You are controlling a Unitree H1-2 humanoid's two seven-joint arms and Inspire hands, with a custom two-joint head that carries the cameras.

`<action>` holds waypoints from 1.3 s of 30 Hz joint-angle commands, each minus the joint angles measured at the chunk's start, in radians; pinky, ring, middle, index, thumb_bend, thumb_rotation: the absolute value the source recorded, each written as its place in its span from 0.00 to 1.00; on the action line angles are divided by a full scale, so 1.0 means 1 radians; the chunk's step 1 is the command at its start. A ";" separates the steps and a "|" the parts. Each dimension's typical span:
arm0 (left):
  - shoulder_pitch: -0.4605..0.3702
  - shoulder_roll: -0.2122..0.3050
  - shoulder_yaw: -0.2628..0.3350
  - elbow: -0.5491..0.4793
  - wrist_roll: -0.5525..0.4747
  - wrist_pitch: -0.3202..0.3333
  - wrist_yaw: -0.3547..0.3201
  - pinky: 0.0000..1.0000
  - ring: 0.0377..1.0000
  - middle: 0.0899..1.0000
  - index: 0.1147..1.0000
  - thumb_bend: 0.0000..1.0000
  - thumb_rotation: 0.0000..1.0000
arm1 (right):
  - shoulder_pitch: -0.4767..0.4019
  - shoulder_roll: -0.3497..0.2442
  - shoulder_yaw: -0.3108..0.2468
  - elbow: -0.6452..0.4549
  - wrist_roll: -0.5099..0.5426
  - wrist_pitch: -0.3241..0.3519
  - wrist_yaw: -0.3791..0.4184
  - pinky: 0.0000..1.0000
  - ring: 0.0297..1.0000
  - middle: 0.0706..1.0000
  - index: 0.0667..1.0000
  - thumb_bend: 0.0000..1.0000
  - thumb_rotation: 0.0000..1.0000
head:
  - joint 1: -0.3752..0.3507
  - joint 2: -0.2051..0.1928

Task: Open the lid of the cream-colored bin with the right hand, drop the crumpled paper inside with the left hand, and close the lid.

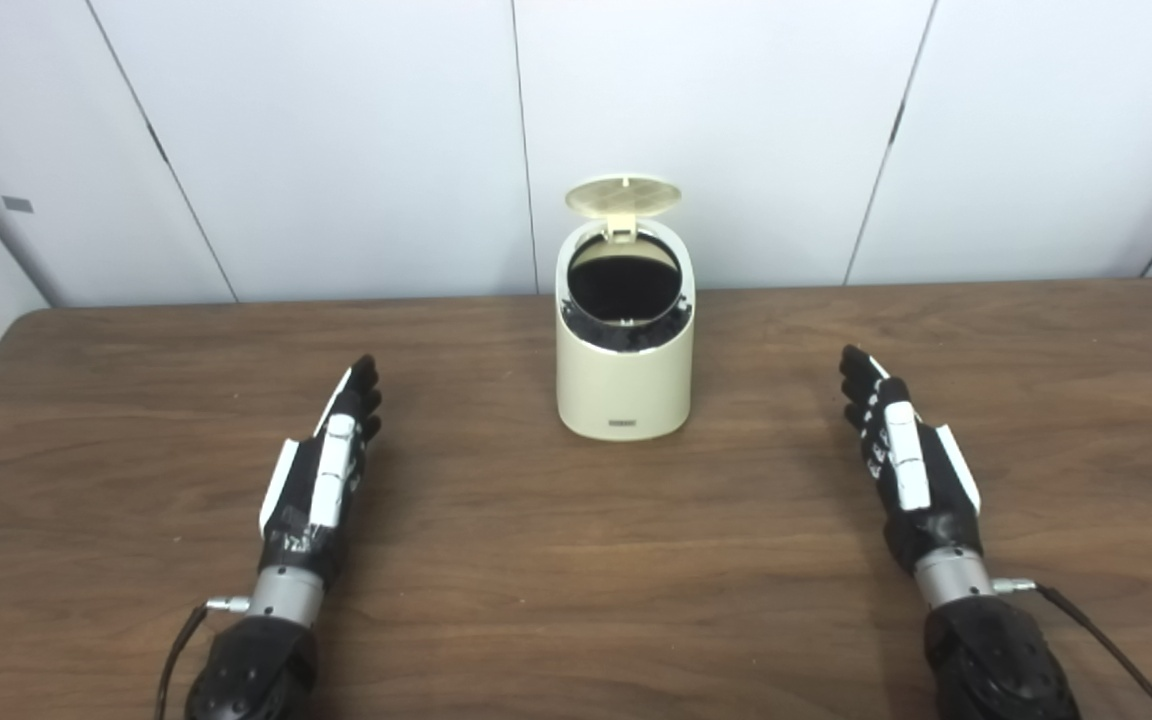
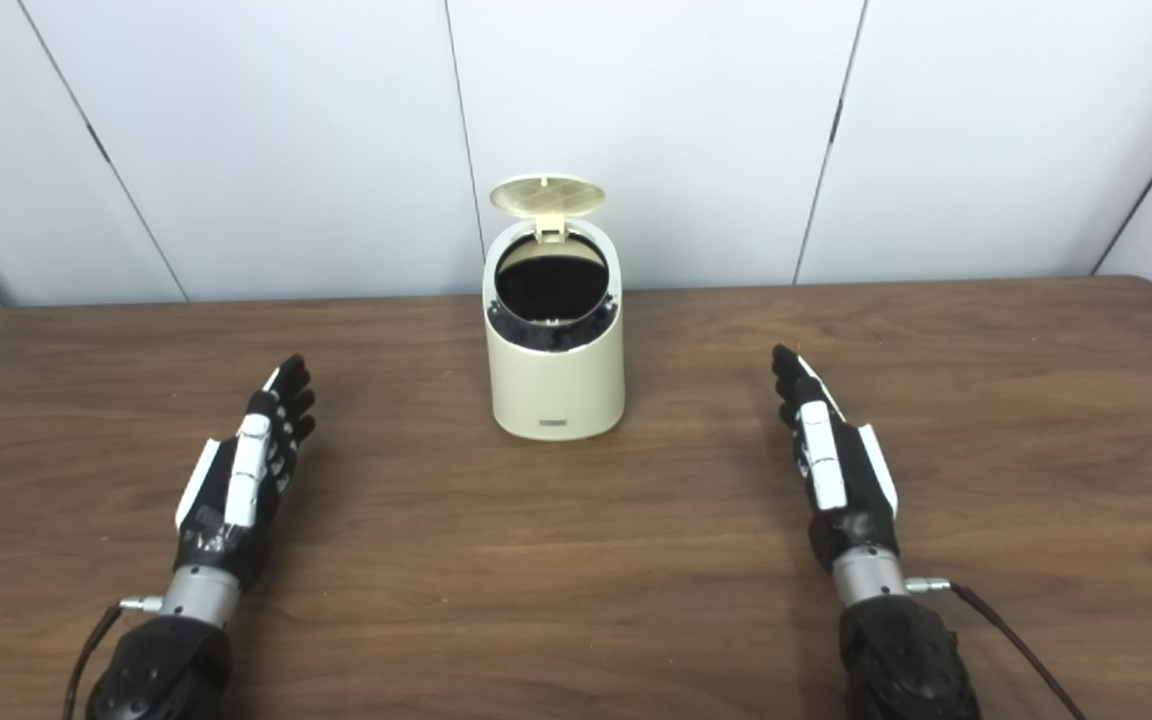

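— so, did one eye catch more than the other?
— barely. the right eye view showed more of the table [image 2: 1036, 400] out toward 3 o'clock; the left eye view more toward 9.
— counts?
— one cream-colored bin [image 1: 624, 385] at 12 o'clock, its lid [image 1: 624, 195] tipped up and back, inside dark. two hands: left hand [image 1: 321, 470] at 8 o'clock, right hand [image 1: 904, 460] at 4, both flat, fingers extended, holding nothing, well apart from the bin.

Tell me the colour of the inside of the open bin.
Black: the bin's interior looks dark against its cream body, clearest in the left eye view.
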 commanded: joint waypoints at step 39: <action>0.037 -0.065 -0.023 0.092 -0.014 -0.116 0.037 1.00 1.00 1.00 1.00 0.51 1.00 | -0.462 -0.193 0.209 -0.112 -0.457 0.140 0.103 0.86 0.92 0.91 0.88 0.56 1.00 | -0.018 -0.021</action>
